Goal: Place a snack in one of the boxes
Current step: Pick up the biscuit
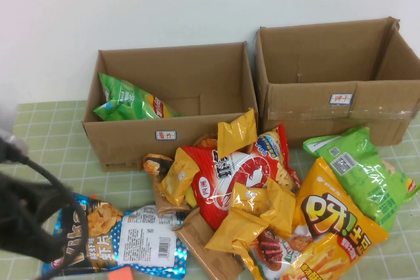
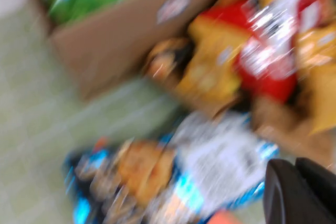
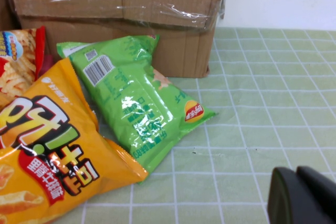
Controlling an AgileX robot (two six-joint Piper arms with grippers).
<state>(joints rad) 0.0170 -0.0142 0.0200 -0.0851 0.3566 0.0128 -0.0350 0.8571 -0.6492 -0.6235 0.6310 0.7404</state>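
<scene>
One blue snack bag (image 1: 118,239) lengthwise across the table beneath the left pincer (image 1: 26,221); right pincer (image 3: 304,198) beside the green bag (image 3: 136,103).

Even bright light, soft shadows. Left wrist view motion-smeared; left arm (image 1: 29,208) blurred. Glare on foil bag (image 1: 147,240).

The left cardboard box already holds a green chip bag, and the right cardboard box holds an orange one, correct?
Not quite. The high view shows the green chip bag inside the left cardboard box, but the right cardboard box shows no bag inside; the orange snack bag lies on the table.
</scene>
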